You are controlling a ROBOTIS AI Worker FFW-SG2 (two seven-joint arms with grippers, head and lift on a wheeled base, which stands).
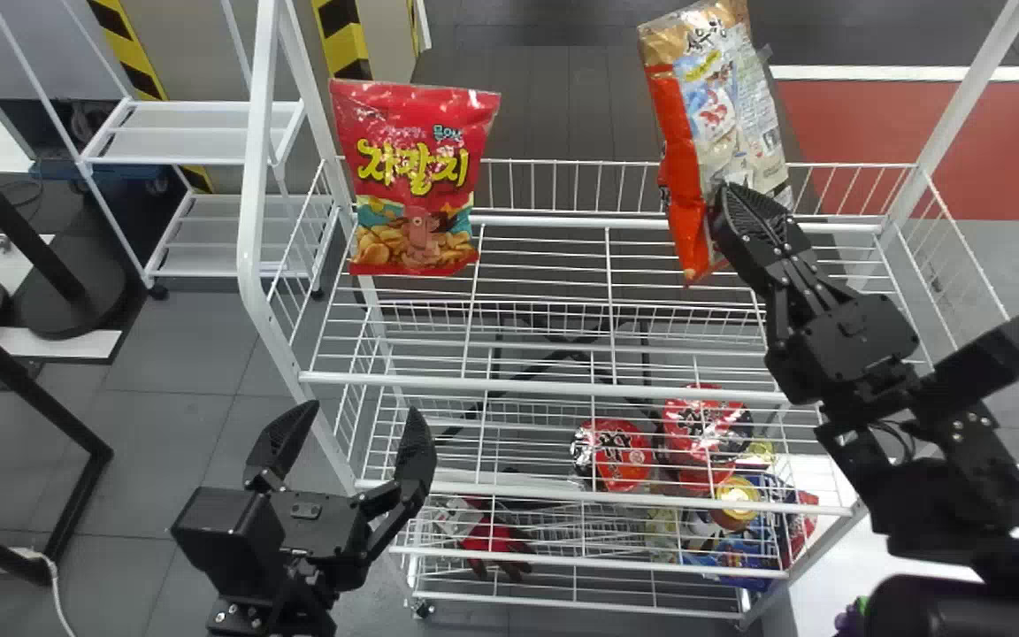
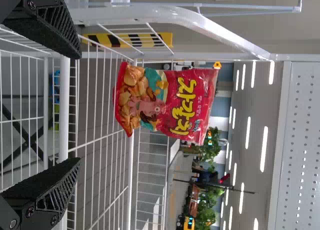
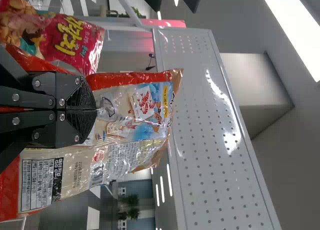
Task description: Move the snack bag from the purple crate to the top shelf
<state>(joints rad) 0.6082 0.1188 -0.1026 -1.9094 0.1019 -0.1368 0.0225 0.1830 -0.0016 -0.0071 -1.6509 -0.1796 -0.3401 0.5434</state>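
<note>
In the head view my right gripper (image 1: pixel 726 199) is shut on an orange and clear snack bag (image 1: pixel 708 115), held upright above the right part of the rack's top wire shelf (image 1: pixel 545 387). The right wrist view shows the gripper (image 3: pixel 95 109) pinching the middle of that snack bag (image 3: pixel 135 109). A red snack bag (image 1: pixel 417 181) stands at the shelf's back left; it shows in the left wrist view as a red bag (image 2: pixel 165 102). My left gripper (image 1: pixel 341 433) is parked open in front of the rack's left side; in its wrist view the gripper (image 2: pixel 80 109) has nothing between its fingers.
White rack posts (image 1: pixel 253 177) rise at both sides, with a low wire rail (image 1: pixel 563 186) along the back. Lower shelves hold red round packs (image 1: pixel 611 454), a red and black glove-like item (image 1: pixel 496 540) and other packages. A perforated grey panel (image 3: pixel 205 115) stands beyond the held bag.
</note>
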